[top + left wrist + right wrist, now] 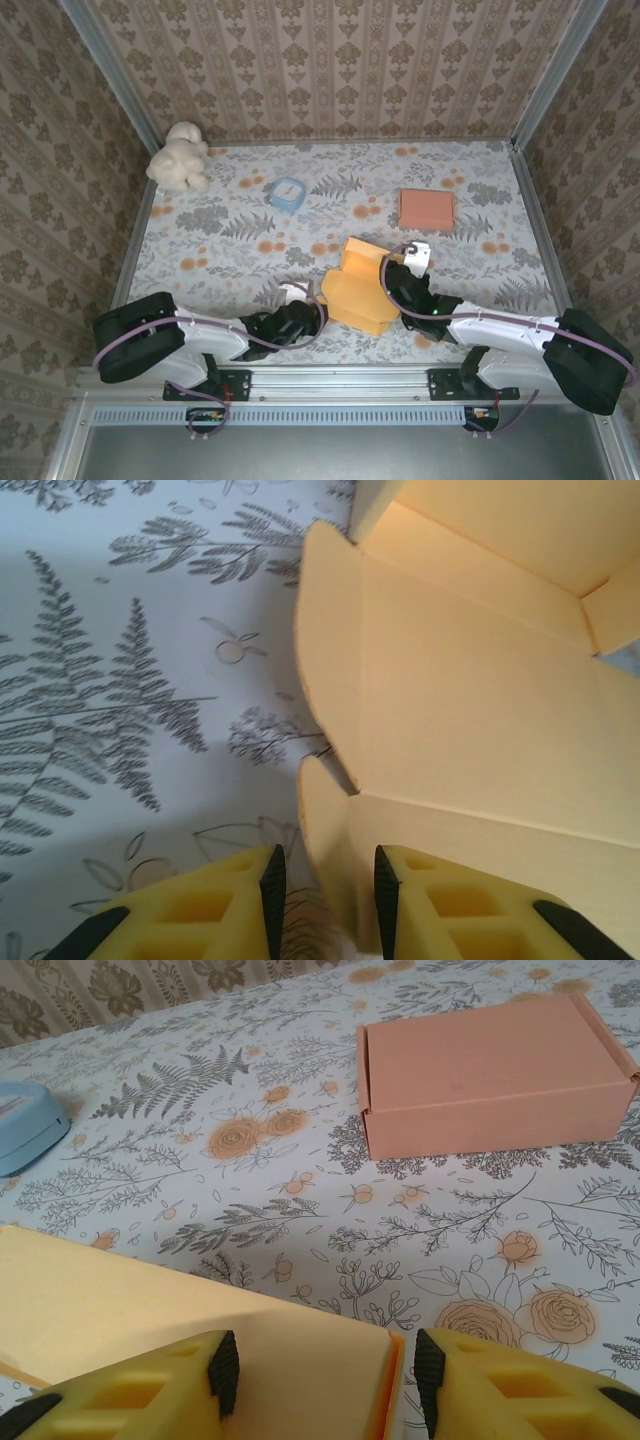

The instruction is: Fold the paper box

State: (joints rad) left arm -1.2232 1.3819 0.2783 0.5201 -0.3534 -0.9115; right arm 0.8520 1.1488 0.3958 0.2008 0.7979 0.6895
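Near edge, 6 o'clock: yellow paper box (362,290), half-folded, between both arms.

Left gripper (328,885): jaws narrow astride a flap, with a gap showing at one pad.

Right gripper (320,1370): jaws half-wide over a panel; we cannot tell whether they grip it.

Farther, at 1 o'clock: closed pink box (490,1070).

No legible text, labels or nos.; blue item (288,193) too small to tell.

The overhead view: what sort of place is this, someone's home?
Probably a robot test booth dressed like a home: wallpapered panels in a metal frame, a flowered table, and a left arm and right arm bolted to a rail.
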